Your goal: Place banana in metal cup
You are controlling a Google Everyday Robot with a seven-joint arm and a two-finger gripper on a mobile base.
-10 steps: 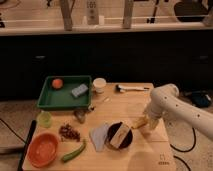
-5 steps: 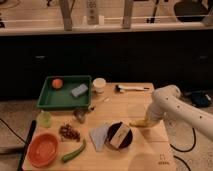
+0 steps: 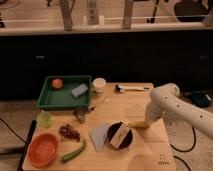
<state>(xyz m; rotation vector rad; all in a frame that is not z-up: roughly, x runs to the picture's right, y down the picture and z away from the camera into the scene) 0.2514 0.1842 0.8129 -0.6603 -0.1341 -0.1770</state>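
Observation:
The small yellow banana (image 3: 135,125) lies on the wooden table just right of a dark bowl. My gripper (image 3: 143,123) is at the end of the white arm (image 3: 167,102), down at the table and right against the banana's right end. The small grey metal cup (image 3: 80,116) stands left of centre, just below the green tray's front right corner, well to the left of the banana and the gripper.
A green tray (image 3: 50,100) holds an orange (image 3: 57,83) and a blue sponge (image 3: 79,90). Also on the table are a white cup (image 3: 99,85), a pale green cup (image 3: 44,119), an orange bowl (image 3: 44,149), a green pod (image 3: 74,151), a dark bowl (image 3: 126,142) with a tan block (image 3: 118,135), a cloth (image 3: 98,136) and a utensil (image 3: 131,88).
The arm's end has come up slightly and closer to the banana. The banana has shifted slightly, but the cups have not moved.

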